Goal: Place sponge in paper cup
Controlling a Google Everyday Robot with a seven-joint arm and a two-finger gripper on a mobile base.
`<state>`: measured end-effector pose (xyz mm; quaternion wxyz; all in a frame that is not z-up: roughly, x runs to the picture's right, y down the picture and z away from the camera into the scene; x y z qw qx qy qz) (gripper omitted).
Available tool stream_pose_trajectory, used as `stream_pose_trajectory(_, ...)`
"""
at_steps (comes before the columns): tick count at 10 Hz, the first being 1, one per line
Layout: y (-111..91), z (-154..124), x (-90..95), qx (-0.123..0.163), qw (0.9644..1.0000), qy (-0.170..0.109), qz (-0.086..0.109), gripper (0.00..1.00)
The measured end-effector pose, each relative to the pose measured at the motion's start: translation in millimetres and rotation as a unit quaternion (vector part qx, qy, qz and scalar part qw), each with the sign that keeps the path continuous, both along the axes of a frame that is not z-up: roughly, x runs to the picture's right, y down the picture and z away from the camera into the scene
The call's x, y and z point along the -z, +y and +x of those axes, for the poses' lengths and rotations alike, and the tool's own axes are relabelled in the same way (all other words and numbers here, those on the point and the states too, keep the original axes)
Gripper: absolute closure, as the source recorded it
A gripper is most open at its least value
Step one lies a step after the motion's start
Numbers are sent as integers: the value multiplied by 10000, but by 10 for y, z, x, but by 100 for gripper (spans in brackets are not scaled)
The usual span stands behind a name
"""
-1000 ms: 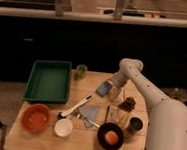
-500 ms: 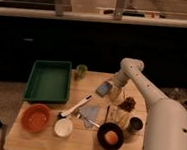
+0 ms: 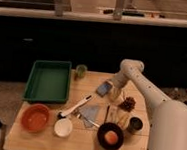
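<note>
The sponge point(image 3: 104, 88), a small blue-grey block, sits tilted near the middle of the wooden table point(image 3: 40, 139). My gripper point(image 3: 113, 90) hangs from the white arm right beside the sponge on its right, touching or nearly touching it. The pale shape point(image 3: 116, 97) just below the wrist is the gripper's own fingers. A flat blue-grey cloth point(image 3: 89, 112) lies nearer the front.
A green tray point(image 3: 48, 80) is at the left with a green cup point(image 3: 80, 70) beside it. An orange bowl point(image 3: 34, 117), a white bowl point(image 3: 63, 127), a white utensil point(image 3: 76, 107), a dark bowl holding an orange fruit point(image 3: 110, 136), a dark cup point(image 3: 134, 125) and a pine cone point(image 3: 129, 103) crowd the front.
</note>
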<state>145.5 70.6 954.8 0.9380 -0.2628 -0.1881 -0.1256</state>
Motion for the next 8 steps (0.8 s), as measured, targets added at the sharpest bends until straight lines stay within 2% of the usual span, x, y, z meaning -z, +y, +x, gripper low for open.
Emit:
stream_pose_trajectory(2, 27, -78, 18, 246, 9996, -105, 119, 20)
stream_pose_trajectory(6, 26, -291, -4, 647, 9974, -266, 156, 21)
stream_pose_trajectory(8, 22, -373, -16, 821, 9960, -321, 148, 39)
